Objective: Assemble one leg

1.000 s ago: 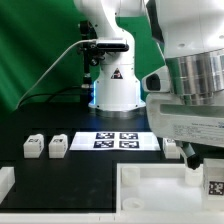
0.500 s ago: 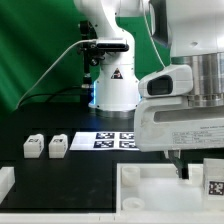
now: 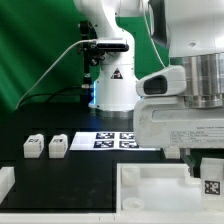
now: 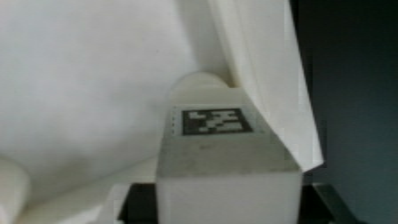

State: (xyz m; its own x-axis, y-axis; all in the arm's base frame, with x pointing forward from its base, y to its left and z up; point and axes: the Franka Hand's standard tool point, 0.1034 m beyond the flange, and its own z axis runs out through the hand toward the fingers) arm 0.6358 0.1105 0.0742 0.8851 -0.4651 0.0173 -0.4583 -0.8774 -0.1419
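My gripper (image 3: 205,172) is shut on a leg (image 3: 212,183), a small white block with a black-and-white tag, and holds it at the near right corner of the large white panel (image 3: 150,188). In the wrist view the leg (image 4: 221,150) fills the middle, its tag facing the camera, and the dark fingers (image 4: 143,202) press on both its sides. The panel (image 4: 89,90) lies behind it, with a raised white wall (image 4: 267,70) right beside the leg. Two more legs (image 3: 33,146) (image 3: 57,146) stand on the black table at the exterior view's left.
The marker board (image 3: 118,140) lies flat behind the panel, in front of the arm's white base (image 3: 117,90). A white part (image 3: 5,181) sits at the near edge on the exterior view's left. A green backdrop stands behind.
The wrist and hand have shifted across the exterior view and turned a little. The leg has stayed at the panel's right corner, barely moving, and the gripper has closed on it.
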